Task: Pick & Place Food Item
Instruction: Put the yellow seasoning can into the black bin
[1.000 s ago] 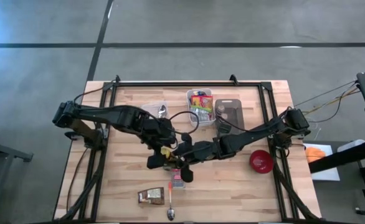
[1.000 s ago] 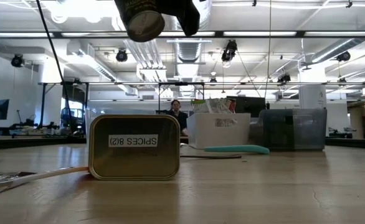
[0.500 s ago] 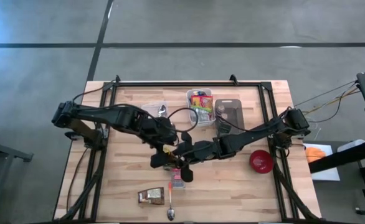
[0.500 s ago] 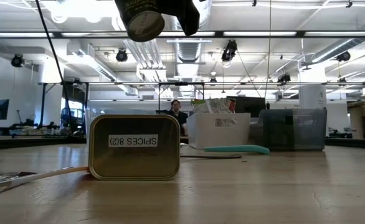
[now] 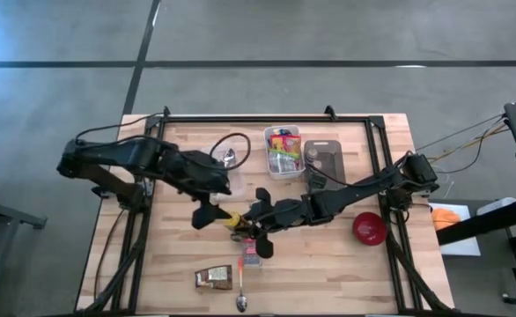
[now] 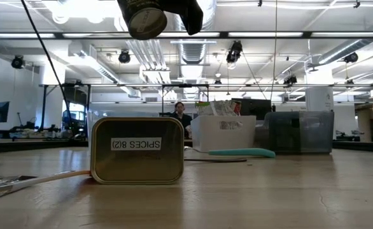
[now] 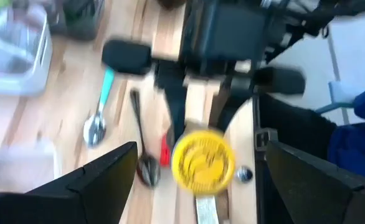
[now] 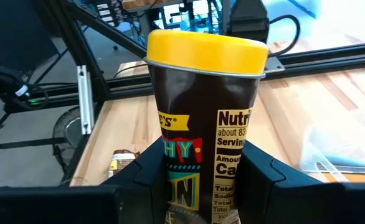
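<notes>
High view: left gripper drawn back wide open from yellow-lidded can, now left clamped in right gripper above table centre — handover seemingly complete, placing next.

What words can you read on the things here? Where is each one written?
"SPICES 8(2)", upside down, on the label of the gold tin.
"Nutri", "about 83", "Servings", "Ca", all cut off, on the brown can with the yellow lid in the right gripper.
"HY" and "ON", big letters on the same can, only partly visible.
Packets in the white bin: too small to read.
</notes>
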`<state>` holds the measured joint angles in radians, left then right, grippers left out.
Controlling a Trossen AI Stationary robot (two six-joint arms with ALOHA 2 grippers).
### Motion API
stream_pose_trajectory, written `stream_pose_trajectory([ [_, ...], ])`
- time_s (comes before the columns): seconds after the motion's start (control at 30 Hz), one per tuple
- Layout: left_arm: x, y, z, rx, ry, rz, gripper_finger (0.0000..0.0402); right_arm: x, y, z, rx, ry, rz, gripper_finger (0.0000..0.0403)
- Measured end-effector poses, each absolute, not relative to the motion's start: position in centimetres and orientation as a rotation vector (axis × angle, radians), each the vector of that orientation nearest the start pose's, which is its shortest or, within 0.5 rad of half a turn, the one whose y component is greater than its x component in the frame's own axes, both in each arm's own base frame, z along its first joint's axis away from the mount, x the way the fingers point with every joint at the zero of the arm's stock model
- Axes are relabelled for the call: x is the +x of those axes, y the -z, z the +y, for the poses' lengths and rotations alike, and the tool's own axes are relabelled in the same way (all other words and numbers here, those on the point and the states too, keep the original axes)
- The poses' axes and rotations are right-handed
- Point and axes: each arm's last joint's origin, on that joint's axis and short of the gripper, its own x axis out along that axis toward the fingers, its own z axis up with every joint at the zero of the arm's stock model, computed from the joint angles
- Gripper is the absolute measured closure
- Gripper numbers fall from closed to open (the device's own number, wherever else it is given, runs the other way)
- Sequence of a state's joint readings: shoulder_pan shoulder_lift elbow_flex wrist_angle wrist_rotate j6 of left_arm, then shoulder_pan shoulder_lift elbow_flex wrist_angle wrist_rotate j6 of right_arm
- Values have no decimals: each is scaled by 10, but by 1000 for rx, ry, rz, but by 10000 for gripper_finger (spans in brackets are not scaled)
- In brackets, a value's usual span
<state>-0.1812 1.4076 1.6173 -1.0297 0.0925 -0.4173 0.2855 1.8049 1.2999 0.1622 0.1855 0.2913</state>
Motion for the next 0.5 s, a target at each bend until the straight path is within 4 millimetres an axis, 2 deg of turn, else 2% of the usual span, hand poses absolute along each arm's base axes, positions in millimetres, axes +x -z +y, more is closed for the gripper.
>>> stream_pose_trajectory([
  [0.1,258,-401,-50,-388,50,921,64,400,-262,112,210,-58,344,281],
  [0.2,257,-396,-53,-384,15,958,114,400,-262,112,210,-60,344,281],
  [0.3,258,-392,-55,-377,14,963,191,400,-262,112,207,-62,343,281],
  [0.5,258,-393,-54,-369,9,952,375,400,-263,113,212,-75,344,281],
])
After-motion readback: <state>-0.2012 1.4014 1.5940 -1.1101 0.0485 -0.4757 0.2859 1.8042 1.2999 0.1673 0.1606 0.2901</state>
